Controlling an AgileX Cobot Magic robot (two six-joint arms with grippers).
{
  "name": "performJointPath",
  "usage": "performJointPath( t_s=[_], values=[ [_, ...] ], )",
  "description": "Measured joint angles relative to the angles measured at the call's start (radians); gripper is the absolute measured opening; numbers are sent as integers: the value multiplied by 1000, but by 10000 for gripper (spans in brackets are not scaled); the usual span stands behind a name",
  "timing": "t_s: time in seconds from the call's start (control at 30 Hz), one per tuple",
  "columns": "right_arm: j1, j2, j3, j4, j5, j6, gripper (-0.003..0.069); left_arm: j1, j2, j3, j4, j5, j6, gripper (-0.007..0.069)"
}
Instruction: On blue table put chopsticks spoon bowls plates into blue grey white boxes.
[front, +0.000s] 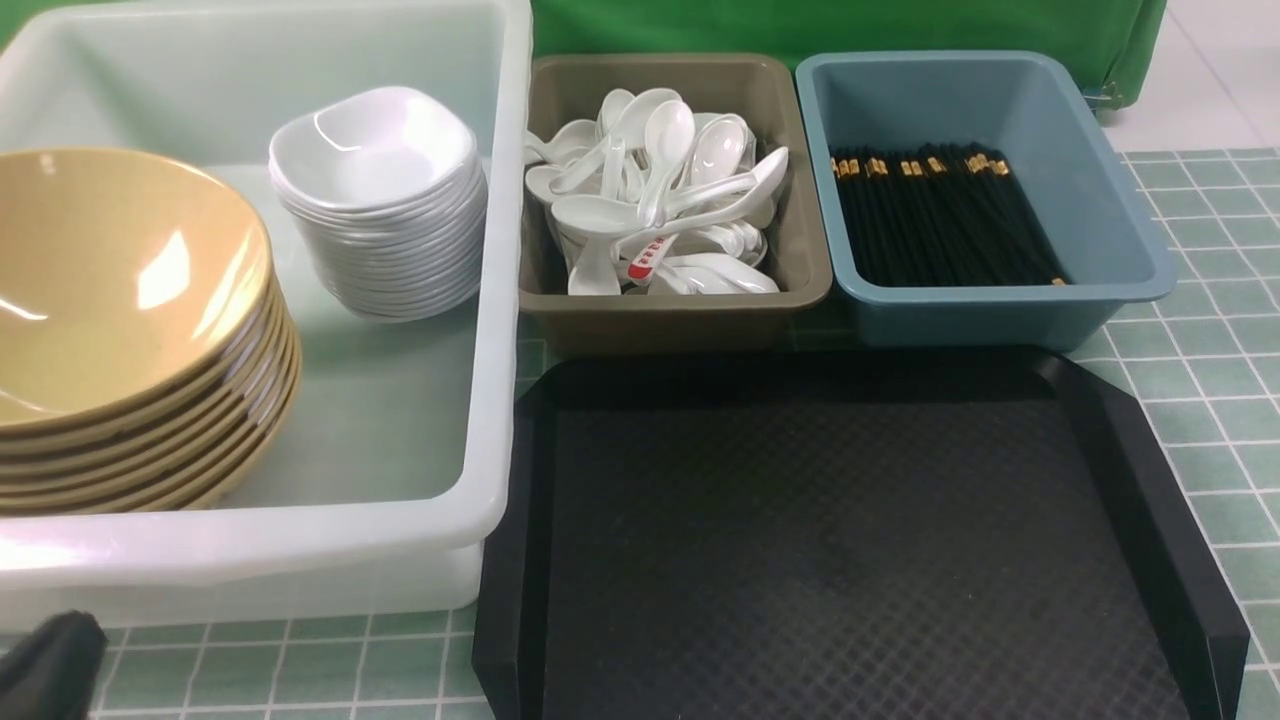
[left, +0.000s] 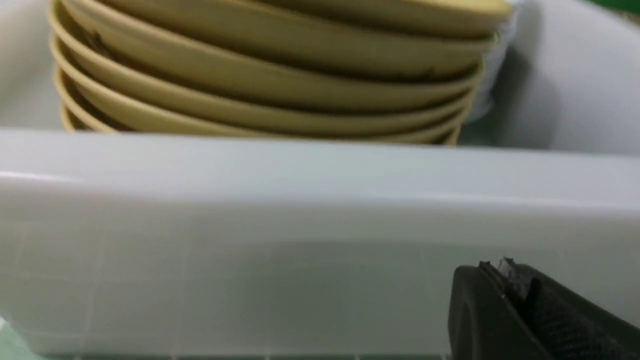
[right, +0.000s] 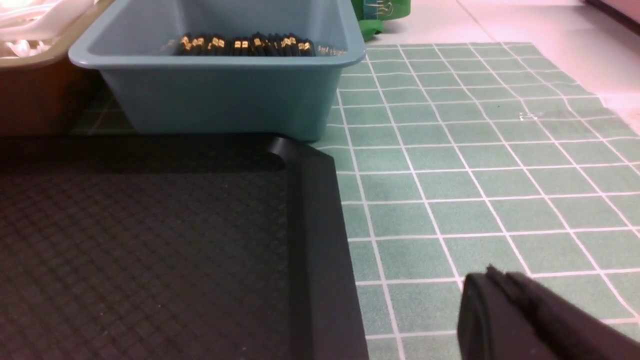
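Note:
A stack of tan-yellow bowls (front: 120, 330) and a stack of white plates (front: 385, 200) stand in the large white box (front: 495, 330). White spoons (front: 660, 190) fill the grey box (front: 680, 300). Black chopsticks (front: 940, 210) lie in the blue box (front: 1000, 300). My left gripper (left: 495, 267) is shut and empty, low in front of the white box's near wall (left: 300, 250); the bowls (left: 270, 65) rise behind it. It shows in the front view (front: 55, 660) at the bottom left. My right gripper (right: 492, 272) is shut and empty over the blue table (right: 475, 165), right of the tray.
A black textured tray (front: 860, 540) lies in front of the grey and blue boxes, with nothing on it; it also shows in the right wrist view (right: 150, 240). The blue box (right: 225, 95) stands behind it. A green cloth (front: 850, 25) hangs at the back.

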Motion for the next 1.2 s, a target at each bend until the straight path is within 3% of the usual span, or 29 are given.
performJointPath(
  t_s=[0.43, 1.2],
  values=[
    [0, 0, 0, 0, 0, 0, 47, 50, 0, 0, -4, 4, 0, -13],
    [0, 0, 0, 0, 0, 0, 48, 51, 0, 0, -6, 5, 1, -13]
  ],
)
